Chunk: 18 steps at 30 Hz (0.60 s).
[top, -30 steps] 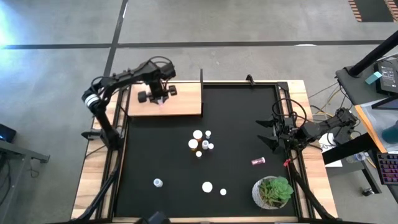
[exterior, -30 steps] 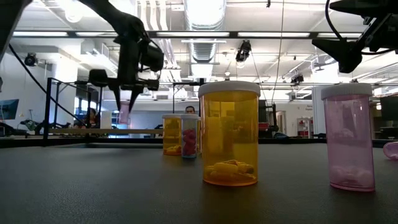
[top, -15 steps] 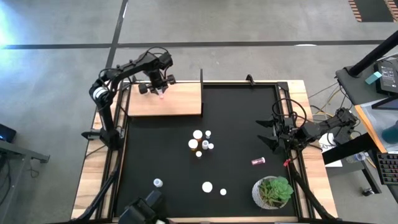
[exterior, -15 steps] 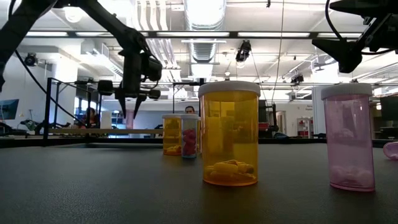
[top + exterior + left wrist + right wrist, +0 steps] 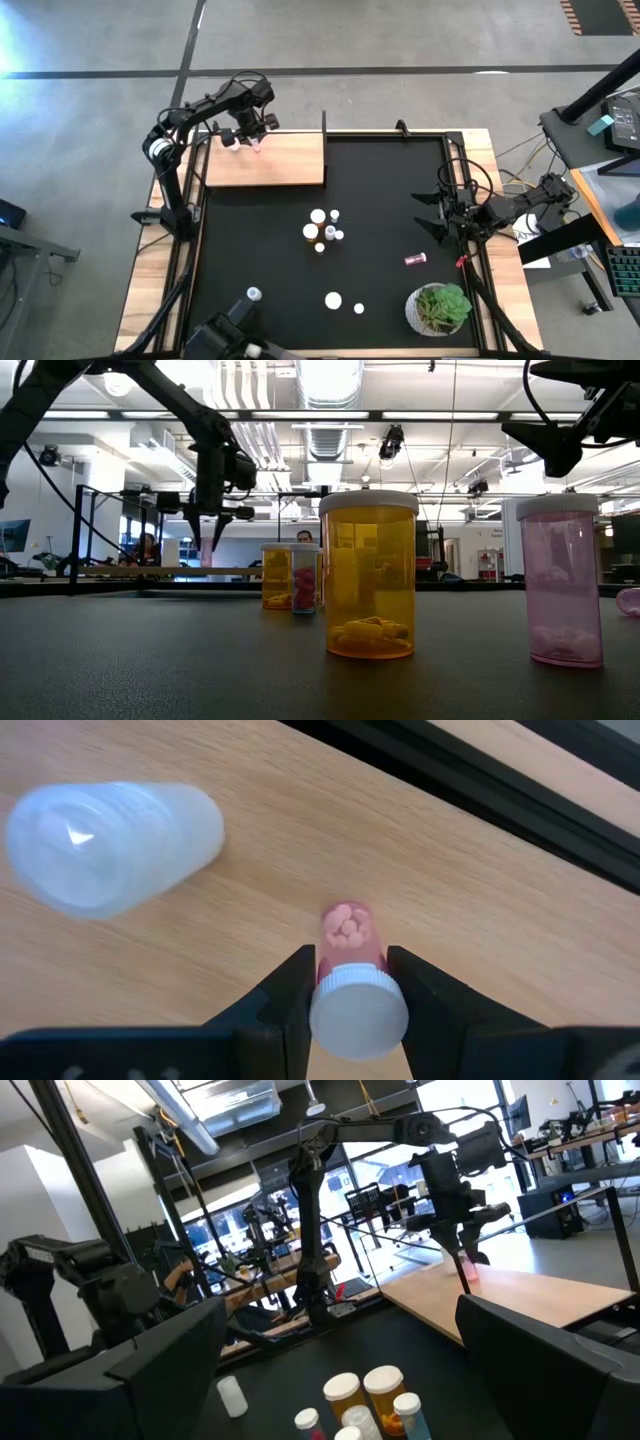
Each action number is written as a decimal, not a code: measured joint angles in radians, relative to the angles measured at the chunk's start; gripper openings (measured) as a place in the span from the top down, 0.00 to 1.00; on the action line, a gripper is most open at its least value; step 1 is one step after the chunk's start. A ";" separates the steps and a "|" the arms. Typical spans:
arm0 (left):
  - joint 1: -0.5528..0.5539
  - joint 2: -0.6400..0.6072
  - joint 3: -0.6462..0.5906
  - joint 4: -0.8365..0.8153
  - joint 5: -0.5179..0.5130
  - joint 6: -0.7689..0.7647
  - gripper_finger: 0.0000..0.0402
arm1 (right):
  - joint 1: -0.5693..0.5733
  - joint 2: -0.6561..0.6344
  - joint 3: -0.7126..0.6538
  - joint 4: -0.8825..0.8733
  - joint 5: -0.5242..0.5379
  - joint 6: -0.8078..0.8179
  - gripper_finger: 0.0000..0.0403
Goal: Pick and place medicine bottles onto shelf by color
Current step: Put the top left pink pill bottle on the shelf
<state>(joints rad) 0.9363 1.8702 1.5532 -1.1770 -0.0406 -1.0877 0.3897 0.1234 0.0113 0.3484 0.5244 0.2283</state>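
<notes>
Over the far left corner of the shelf [image 5: 265, 160], left gripper [image 5: 256, 141] hangs above the light-wood board, fingers [image 5: 287, 995] clamped narrow on a small pink bottle [image 5: 349, 950] with a white cap, pinkish pills visible inside; whether the bottle's base touches the wood can't be told from the wrist view. Beside it on the board, a translucent white bottle [image 5: 110, 842] stands upright, apart from the held one. Low view shows the same gripper [image 5: 210, 532] pointing down above the shelf edge. Right gripper [image 5: 436, 214] sits at the right edge of the black mat [image 5: 240, 250], jaws spread wide, holding nothing, well apart from all bottles. Mid-mat: a cluster of medicine bottles [image 5: 324, 230], white caps up, some orange, standing close together. One pink bottle on its side [image 5: 415, 259] lies near the right arm, between the cluster and the plant [image 5: 440, 308] in its white pot at the near right corner. Near edge: a white-capped bottle [image 5: 333, 300] with a smaller one [image 5: 359, 309] just beside, and a clear-ish bottle [image 5: 253, 294] further left. Low view close up: an orange bottle [image 5: 368, 574] with yellow pills, a pink translucent bottle [image 5: 562, 580] to its right, two more behind.
</notes>
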 joint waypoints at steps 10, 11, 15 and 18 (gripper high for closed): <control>0.012 0.000 -0.002 0.015 -0.022 0.000 0.75 | 0.000 0.000 0.000 0.000 0.000 0.000 0.05; 0.013 0.000 -0.002 0.017 -0.022 0.000 0.75 | 0.000 0.000 0.000 0.000 0.000 0.000 0.05; 0.013 0.000 -0.003 0.018 -0.022 0.000 0.75 | 0.000 0.000 0.000 0.000 0.000 0.000 0.05; 0.013 0.000 -0.003 0.018 -0.022 0.000 0.75 | 0.000 0.000 0.000 0.000 0.000 0.000 0.05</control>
<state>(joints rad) 0.9489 1.8698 1.5501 -1.1587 -0.0628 -1.0878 0.3899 0.1234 0.0113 0.3481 0.5247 0.2283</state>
